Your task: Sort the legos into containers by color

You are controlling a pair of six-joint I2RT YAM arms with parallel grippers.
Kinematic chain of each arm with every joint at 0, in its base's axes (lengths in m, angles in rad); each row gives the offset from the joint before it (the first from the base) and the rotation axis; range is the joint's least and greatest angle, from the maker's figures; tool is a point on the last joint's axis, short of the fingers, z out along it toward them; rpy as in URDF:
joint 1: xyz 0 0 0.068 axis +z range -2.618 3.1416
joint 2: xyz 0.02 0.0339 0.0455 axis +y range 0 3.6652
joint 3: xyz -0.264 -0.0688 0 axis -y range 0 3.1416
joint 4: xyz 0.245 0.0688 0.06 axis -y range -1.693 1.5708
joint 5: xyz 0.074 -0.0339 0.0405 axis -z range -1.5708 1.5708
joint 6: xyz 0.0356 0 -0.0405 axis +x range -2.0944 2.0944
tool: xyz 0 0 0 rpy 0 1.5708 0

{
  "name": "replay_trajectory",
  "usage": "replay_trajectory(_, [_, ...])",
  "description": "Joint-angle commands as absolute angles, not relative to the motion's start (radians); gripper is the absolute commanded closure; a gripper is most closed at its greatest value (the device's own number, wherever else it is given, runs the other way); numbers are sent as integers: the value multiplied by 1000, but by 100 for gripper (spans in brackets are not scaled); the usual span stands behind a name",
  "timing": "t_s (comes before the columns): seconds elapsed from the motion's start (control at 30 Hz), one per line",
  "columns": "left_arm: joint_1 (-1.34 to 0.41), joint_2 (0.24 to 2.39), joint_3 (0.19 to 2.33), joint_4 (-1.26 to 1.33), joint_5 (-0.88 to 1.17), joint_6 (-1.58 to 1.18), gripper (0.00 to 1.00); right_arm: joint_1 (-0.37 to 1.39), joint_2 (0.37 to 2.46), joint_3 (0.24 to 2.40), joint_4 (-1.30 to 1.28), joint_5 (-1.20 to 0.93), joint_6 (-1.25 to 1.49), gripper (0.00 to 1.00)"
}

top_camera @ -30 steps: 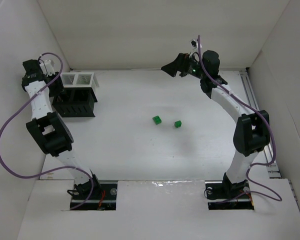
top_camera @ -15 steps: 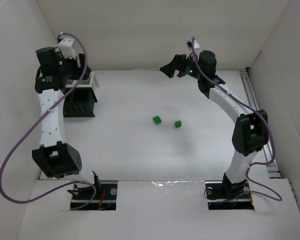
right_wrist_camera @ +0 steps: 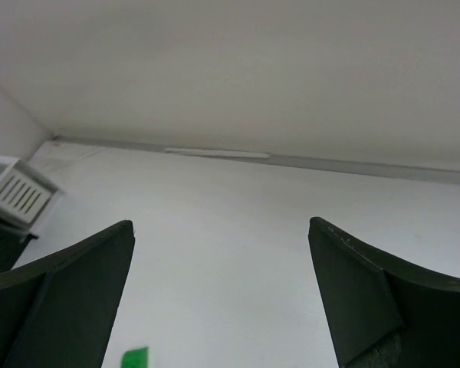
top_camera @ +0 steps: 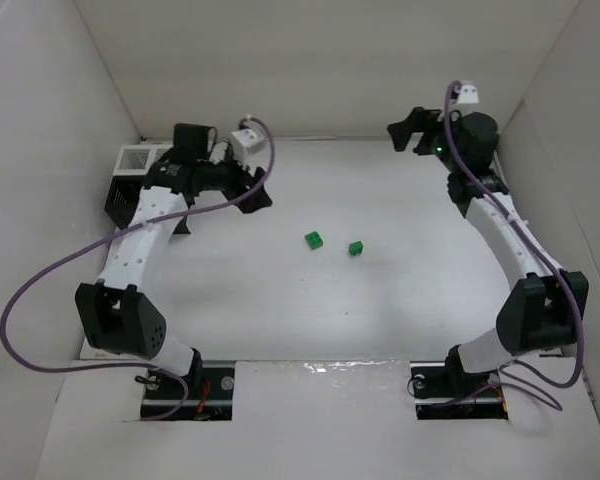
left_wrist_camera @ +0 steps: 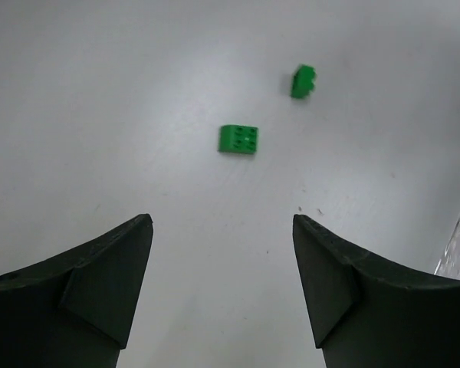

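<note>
Two green legos are lying loose on the white table (top_camera: 280, 310), near its middle. The first green lego (top_camera: 313, 239) is sitting studs up, with six studs showing in the left wrist view. The second green lego (top_camera: 356, 247) is lying just to its right, near it but not touching, and is appearing tipped onto a side. Both are resting well apart from either arm.

Two slatted baskets are standing in the far left corner of the table, a white one behind a black one. The left arm is crossing in front of them and hiding part of them. What their compartments are holding cannot be told.

The left gripper (top_camera: 263, 190) is reaching from the basket side toward the middle of the table and pointing at the legos. Its jaws are standing apart with nothing between them. In its wrist view the first green lego is lying ahead of the gap.

The right gripper (top_camera: 405, 130) is hanging high over the far right of the table, near the back wall, and pointing leftward. Its jaws are spread wide and gripping nothing; bare table and wall are showing between them.
</note>
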State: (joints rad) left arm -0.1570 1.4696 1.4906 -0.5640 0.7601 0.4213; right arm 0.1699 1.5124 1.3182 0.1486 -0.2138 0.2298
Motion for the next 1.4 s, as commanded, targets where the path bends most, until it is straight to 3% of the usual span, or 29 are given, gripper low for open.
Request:
replay_trajectory(0.0, [-296, 1525, 1465, -690, 830, 682, 30, 7, 1459, 1290, 126, -322, 274, 0])
replay_trajectory(0.27, [-353, 1825, 1685, -1130, 815, 1567, 30, -138, 1330, 1180, 75, -483, 288, 0])
replay_trajectory(0.47, [-432, 2011, 1900, -1131, 712, 1805, 40, -160, 1235, 1137, 19, -508, 288, 0])
replay_trajectory(0.57, [-465, 2077, 1976, -1131, 724, 1842, 49, -170, 1195, 1124, 8, -508, 288, 0])
replay_trajectory(0.7, [-521, 2077, 1921, -1131, 704, 1965, 55, -183, 1160, 1100, 8, -517, 288, 0])
replay_trajectory(1.37, [-577, 2267, 1965, -1129, 649, 2040, 52, -201, 1140, 1100, -28, -517, 288, 0])
